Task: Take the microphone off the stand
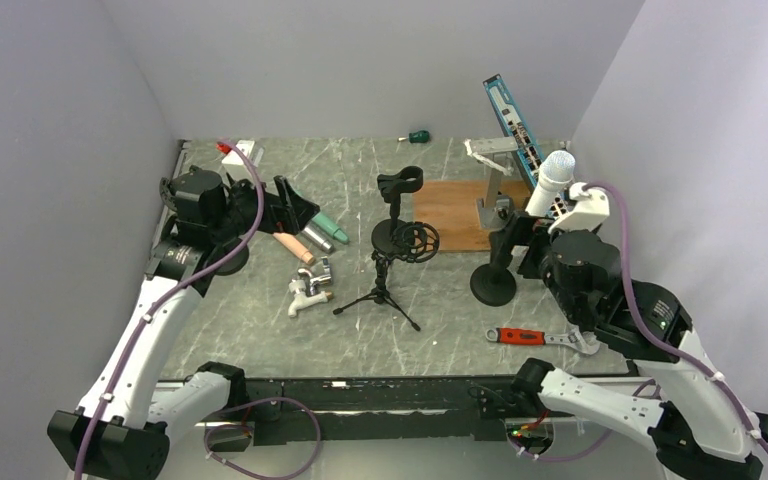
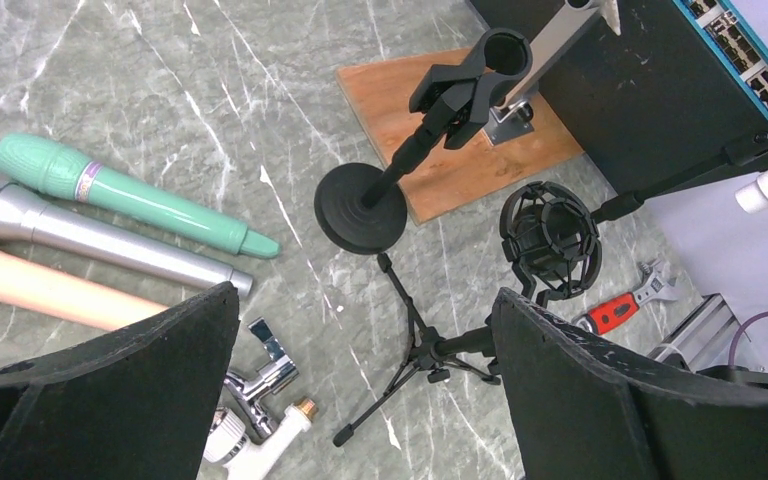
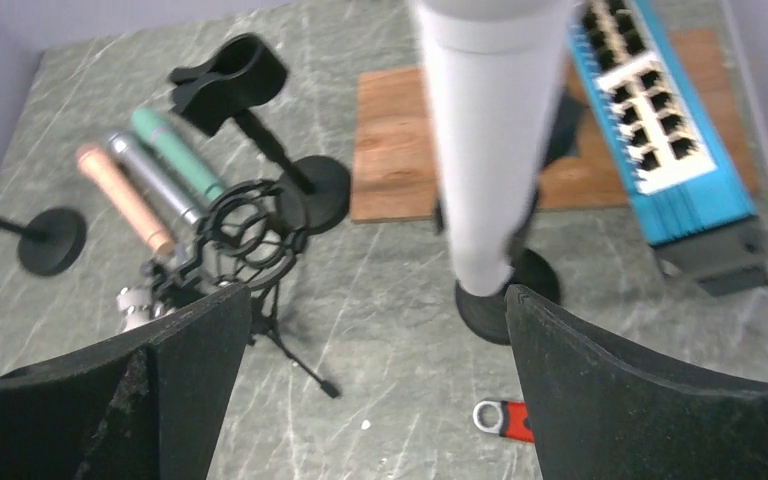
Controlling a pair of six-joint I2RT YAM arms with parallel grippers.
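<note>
A white microphone (image 1: 550,180) sits tilted in a black stand with a round base (image 1: 493,285) at the table's right. In the right wrist view the microphone (image 3: 490,130) rises large just ahead of my right gripper (image 3: 375,300), whose jaws are open and empty, apart from it. That stand's base (image 3: 510,295) shows below the microphone. My right gripper (image 1: 520,238) hovers beside the stand's pole. My left gripper (image 1: 290,205) is far left, open and empty (image 2: 365,300), high over the table near the loose microphones.
An empty clip stand (image 1: 400,210) and a tripod with a shock mount (image 1: 415,240) stand mid-table. Three loose microphones (image 1: 310,235) and a faucet (image 1: 308,290) lie left. A wrench (image 1: 545,338) lies front right; a wooden board (image 1: 460,210) and blue switch (image 1: 515,130) behind.
</note>
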